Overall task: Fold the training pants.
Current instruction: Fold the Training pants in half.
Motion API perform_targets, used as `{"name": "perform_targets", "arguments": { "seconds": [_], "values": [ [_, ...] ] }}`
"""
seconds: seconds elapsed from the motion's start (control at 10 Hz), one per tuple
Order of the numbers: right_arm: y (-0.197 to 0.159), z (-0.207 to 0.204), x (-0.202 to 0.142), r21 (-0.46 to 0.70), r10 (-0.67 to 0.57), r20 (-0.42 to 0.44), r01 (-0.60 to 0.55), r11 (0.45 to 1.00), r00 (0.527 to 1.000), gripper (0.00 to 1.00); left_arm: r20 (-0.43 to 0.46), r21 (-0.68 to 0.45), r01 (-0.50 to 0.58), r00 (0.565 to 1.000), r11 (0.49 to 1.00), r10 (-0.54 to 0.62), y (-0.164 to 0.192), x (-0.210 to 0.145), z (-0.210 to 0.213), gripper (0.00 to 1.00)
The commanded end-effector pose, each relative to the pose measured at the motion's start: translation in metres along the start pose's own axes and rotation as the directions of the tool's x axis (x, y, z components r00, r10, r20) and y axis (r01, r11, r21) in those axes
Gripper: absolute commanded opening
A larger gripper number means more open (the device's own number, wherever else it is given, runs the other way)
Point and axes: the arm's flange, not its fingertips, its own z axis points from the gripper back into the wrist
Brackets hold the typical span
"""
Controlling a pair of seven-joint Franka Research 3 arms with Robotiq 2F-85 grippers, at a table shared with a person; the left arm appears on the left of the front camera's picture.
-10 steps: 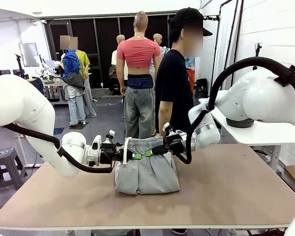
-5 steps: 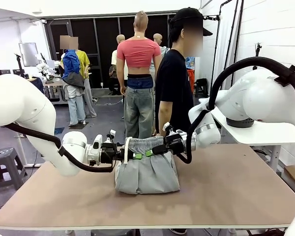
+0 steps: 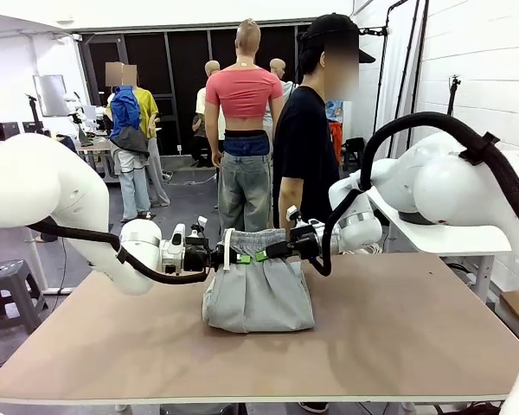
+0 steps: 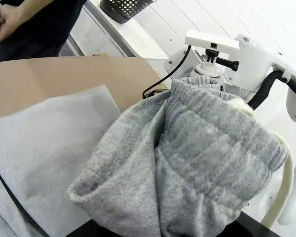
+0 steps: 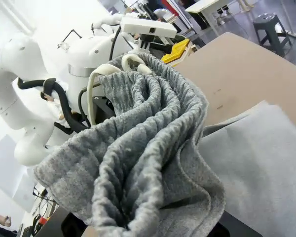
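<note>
Near the table's (image 3: 398,320) far edge, at its middle, the training pants (image 3: 258,298) are being held up by the waistband, which runs left to right between the left gripper (image 3: 240,258) and the right gripper (image 3: 261,255), both clamped on it.

From the left wrist, gathered waistband (image 4: 207,148) is being pinched close against the camera.

From the right wrist, bunched waistband ribs (image 5: 138,143) are being gripped likewise, the white drawstring hanging loose at the far end, with folded fabric lying on the table below.
</note>
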Motion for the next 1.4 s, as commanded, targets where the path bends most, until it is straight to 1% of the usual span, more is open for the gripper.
{"name": "perform_targets", "arguments": {
  "seconds": [0.0, 0.2, 0.3, 0.5, 0.7, 0.9, 1.1, 1.2, 1.3],
  "values": [
    [-0.017, -0.003, 0.006, -0.023, -0.046, -0.008, 0.046, 0.999, 0.999, 0.00, 0.002, 0.009, -0.033, 0.999, 0.999, 0.033, 0.011, 0.020, -0.008, 0.00],
    [-0.027, 0.007, 0.007, -0.035, -0.056, 0.016, 0.057, 0.998, 0.998, 0.00, -0.005, 0.015, -0.040, 0.999, 0.999, 0.040, 0.021, 0.025, -0.010, 0.00],
    [-0.028, 0.012, 0.003, -0.047, -0.068, 0.025, 0.070, 0.996, 0.997, 0.00, -0.002, 0.028, -0.045, 0.999, 0.999, 0.045, 0.024, 0.020, -0.012, 0.00],
    [-0.044, 0.009, -0.003, -0.057, -0.104, 0.028, 0.106, 0.993, 0.994, 0.00, -0.005, 0.058, -0.072, 0.997, 0.996, 0.072, 0.038, 0.018, -0.013, 0.00],
    [-0.054, 0.004, -0.017, -0.058, -0.166, 0.014, 0.166, 0.984, 0.986, 0.00, -0.018, 0.103, -0.134, 0.990, 0.986, 0.137, 0.047, 0.006, -0.015, 0.00],
    [-0.066, -0.001, -0.022, -0.077, -0.187, 0.009, 0.187, 0.979, 0.982, 0.00, -0.002, 0.138, -0.176, 0.984, 0.975, 0.178, 0.059, 0.007, -0.011, 0.00],
    [-0.071, 0.002, -0.023, -0.135, -0.242, 0.010, 0.241, 0.961, 0.970, 0.00, -0.012, 0.149, -0.199, 0.979, 0.969, 0.203, 0.068, 0.006, -0.014, 0.00],
    [-0.069, 0.006, -0.027, -0.150, -0.282, 0.004, 0.280, 0.948, 0.959, 0.00, -0.021, 0.150, -0.226, 0.973, 0.963, 0.232, 0.070, 0.001, -0.015, 0.00],
    [-0.072, 0.008, -0.027, -0.150, -0.284, 0.013, 0.283, 0.947, 0.959, 0.00, -0.024, 0.147, -0.235, 0.970, 0.961, 0.241, 0.073, 0.002, -0.015, 0.00]
  ]
}}
